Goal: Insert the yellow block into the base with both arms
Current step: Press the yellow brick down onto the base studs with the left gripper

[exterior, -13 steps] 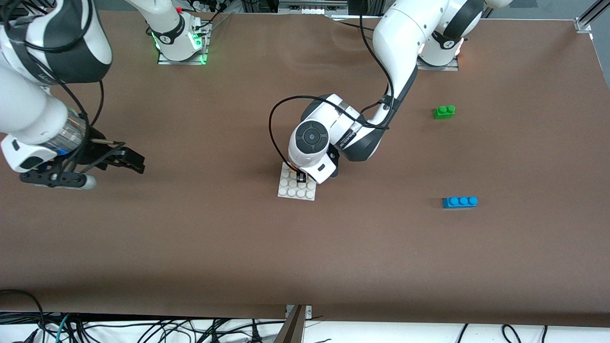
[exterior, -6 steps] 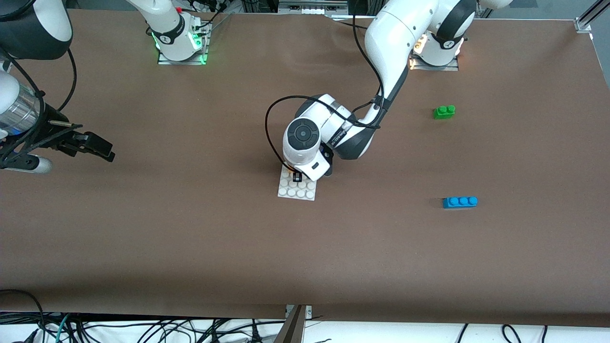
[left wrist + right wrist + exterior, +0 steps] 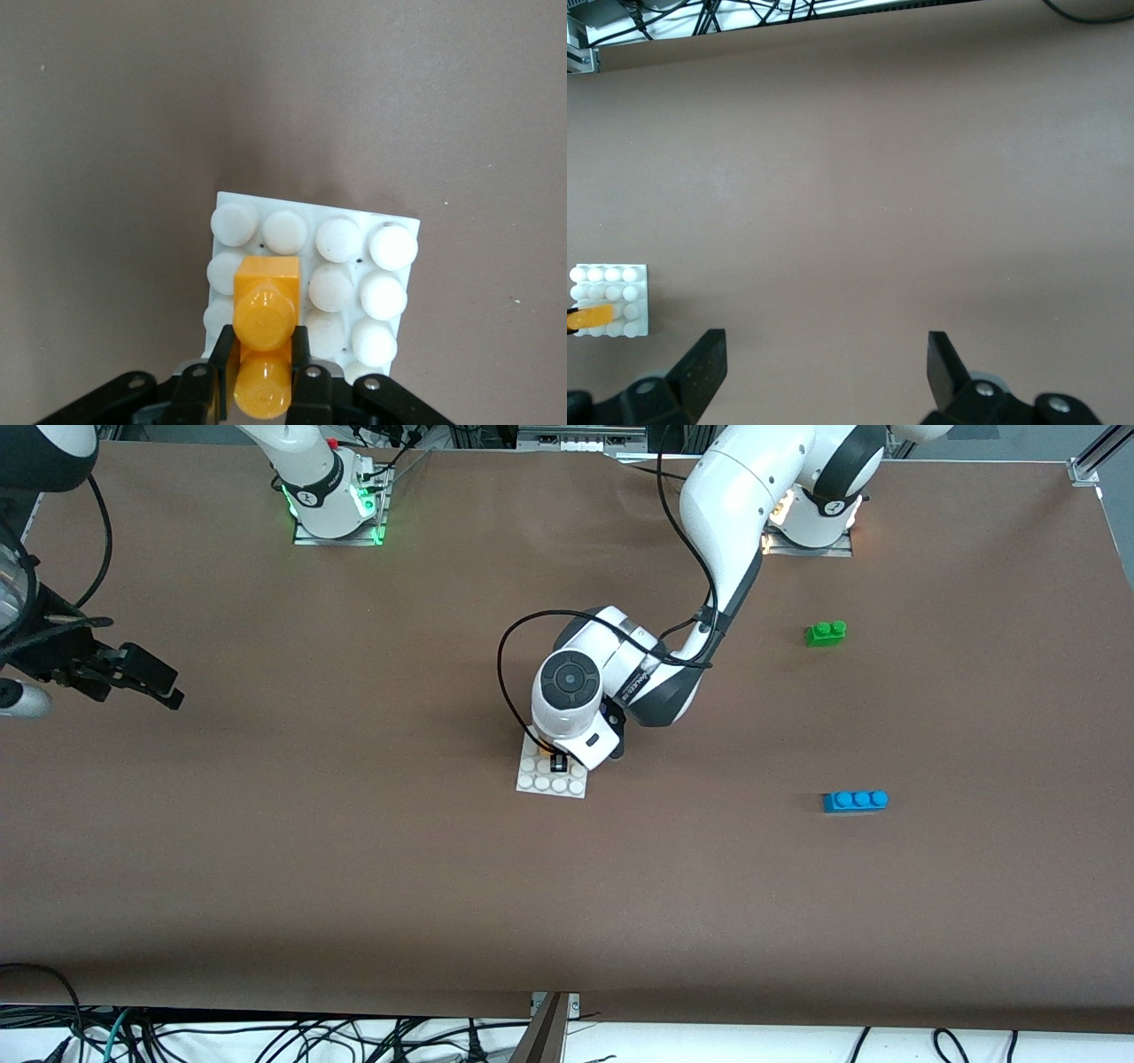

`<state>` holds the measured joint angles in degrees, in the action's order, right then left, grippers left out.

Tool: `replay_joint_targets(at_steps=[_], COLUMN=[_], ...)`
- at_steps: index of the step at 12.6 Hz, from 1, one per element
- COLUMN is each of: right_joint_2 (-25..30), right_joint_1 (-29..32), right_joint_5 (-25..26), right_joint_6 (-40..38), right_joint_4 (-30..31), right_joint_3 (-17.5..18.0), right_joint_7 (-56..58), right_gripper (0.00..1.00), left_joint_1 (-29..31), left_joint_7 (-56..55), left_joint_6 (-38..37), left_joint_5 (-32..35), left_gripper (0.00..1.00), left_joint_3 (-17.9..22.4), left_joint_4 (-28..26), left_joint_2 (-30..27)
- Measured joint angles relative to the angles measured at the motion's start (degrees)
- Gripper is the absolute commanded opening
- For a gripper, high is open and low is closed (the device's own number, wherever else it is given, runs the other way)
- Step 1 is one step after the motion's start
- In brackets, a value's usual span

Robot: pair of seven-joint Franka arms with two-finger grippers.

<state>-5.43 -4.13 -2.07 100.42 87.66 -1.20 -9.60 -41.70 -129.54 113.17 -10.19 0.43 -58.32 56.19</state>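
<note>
The yellow block is held tight by the left gripper over the base. The right gripper is kept wide open with nothing in it, up over the right arm's end of the table.

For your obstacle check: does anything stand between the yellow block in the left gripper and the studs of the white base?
Nothing visible does. The left gripper is shut on the yellow block, which is already over the base, whose studs are bare. The right gripper waits open at the right arm's end of the table.
</note>
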Motion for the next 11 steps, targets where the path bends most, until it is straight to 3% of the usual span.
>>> replay_joint_targets(at_steps=[11], right_joint_2=[0.87], right_joint_1=[0.79], right_joint_5=[1.48], right_joint_6=[-3.35], right_joint_4=[0.28], right_joint_3=[-0.13], right_joint_7=[2.75], right_gripper=[1.0], left_joint_1=[-2.04], left_joint_7=[-0.33], left_joint_6=[0.53], left_joint_5=[0.0], left_gripper=[0.0], left_joint_3=[1.25], left_joint_4=[0.23], left_joint_2=[0.75])
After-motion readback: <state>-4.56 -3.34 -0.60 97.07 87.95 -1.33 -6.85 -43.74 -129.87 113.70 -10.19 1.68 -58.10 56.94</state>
